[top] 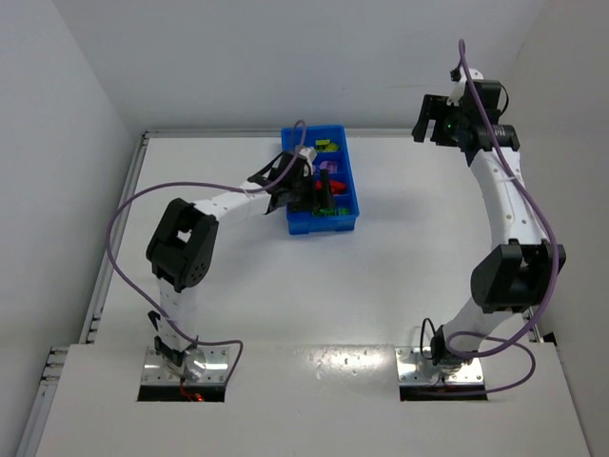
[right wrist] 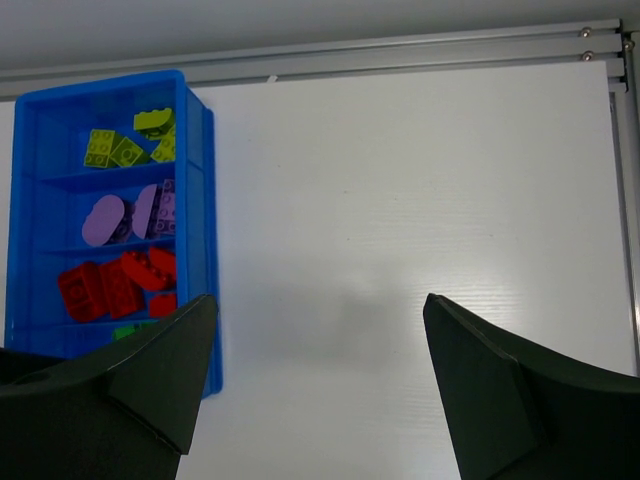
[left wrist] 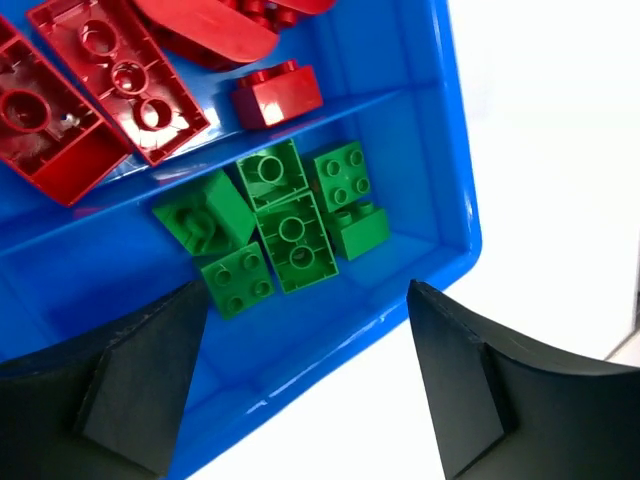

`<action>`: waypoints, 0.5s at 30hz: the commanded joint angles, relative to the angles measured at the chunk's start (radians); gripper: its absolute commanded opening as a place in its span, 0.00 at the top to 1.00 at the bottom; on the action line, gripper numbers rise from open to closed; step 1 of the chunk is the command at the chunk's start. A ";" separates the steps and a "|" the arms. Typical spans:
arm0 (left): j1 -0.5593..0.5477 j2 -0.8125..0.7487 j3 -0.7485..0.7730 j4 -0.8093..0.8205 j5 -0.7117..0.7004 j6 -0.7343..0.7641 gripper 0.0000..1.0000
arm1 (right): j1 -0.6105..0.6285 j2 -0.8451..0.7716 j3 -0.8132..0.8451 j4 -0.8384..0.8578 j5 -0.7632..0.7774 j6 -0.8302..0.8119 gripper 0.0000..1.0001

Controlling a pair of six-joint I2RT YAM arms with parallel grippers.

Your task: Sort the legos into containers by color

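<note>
Left end effector, jaws apart and empty, hovers over the green legos in the end compartment of the blue tray; right end effector, also apart and empty, hangs well clear. Sorting looks all but done: the next move calls for a straight lift past the tray wall. White desk, plain white walls.
</note>
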 commanded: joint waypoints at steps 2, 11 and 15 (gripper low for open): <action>-0.023 -0.134 0.058 0.023 -0.044 0.080 0.13 | -0.019 -0.038 -0.042 0.049 -0.066 0.014 0.16; 0.029 -0.430 0.094 -0.109 -0.185 0.335 0.00 | -0.039 -0.124 -0.295 0.198 -0.258 0.089 0.14; 0.049 -0.507 0.028 -0.245 -0.450 0.419 0.00 | -0.039 -0.156 -0.448 0.259 -0.242 0.105 0.11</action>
